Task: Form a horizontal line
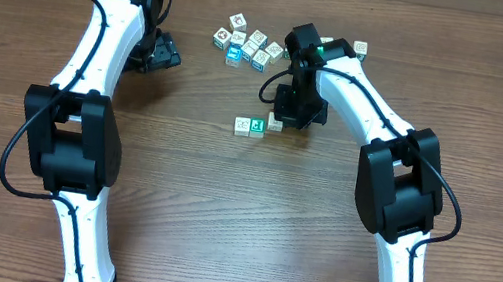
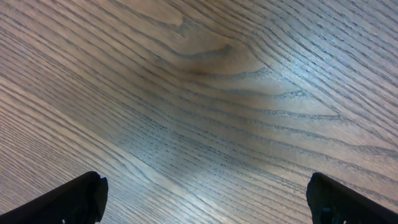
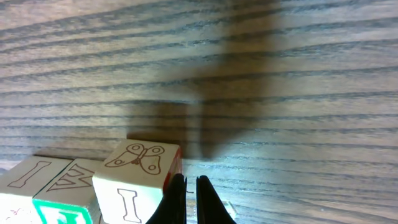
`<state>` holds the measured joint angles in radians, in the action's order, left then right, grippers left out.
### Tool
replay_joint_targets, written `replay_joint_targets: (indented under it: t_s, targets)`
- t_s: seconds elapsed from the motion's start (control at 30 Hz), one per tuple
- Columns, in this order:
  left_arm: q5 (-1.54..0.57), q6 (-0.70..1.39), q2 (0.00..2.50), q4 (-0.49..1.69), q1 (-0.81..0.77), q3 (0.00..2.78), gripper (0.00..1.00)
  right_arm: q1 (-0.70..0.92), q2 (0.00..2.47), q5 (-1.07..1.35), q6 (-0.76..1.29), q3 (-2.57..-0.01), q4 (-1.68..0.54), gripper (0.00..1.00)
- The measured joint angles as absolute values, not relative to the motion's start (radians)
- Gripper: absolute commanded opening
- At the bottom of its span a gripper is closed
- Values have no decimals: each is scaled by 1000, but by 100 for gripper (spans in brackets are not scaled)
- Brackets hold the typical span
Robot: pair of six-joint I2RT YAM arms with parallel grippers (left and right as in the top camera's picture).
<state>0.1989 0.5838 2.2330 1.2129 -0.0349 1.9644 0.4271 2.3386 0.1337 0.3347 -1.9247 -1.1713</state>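
Item: horizontal line (image 1: 250, 126) of small square-edged picture cubes, near table centre, white and teal-green faces up. Three cubes countable from overhead, right end lost under the right arm. Close up from the right wrist: cubes touching side to side, with matte printed faces, outlined letters and a butterfly cube (image 3: 140, 163) at the near end.

Right gripper (image 3: 185, 196): slim black fingers pressed together, pinching nothing, tips low at the butterfly cube's right edge. Contact there not discernible.

Left gripper (image 2: 205, 202): blunt black fingers (image 2: 68, 199) spread wide, nothing between, over bare board at far left.

Open room: broad bare surface from the row to the near edge, between both arms. Toward the far edge, well apart: irregular cluster of similar cubes (image 1: 247, 44) and one lone cube (image 1: 359, 49).

Brown wood-grain table top (image 1: 180, 211): flat, faintly glossy, striped with dark lines.
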Motion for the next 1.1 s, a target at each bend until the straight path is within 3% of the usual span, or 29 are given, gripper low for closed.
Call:
replay_joint_targets:
  t_s: [1.1]
  targets:
    - [199,584,2233,1213,-35,1964,100,427,2339,47,348,-1925,-1104,4]
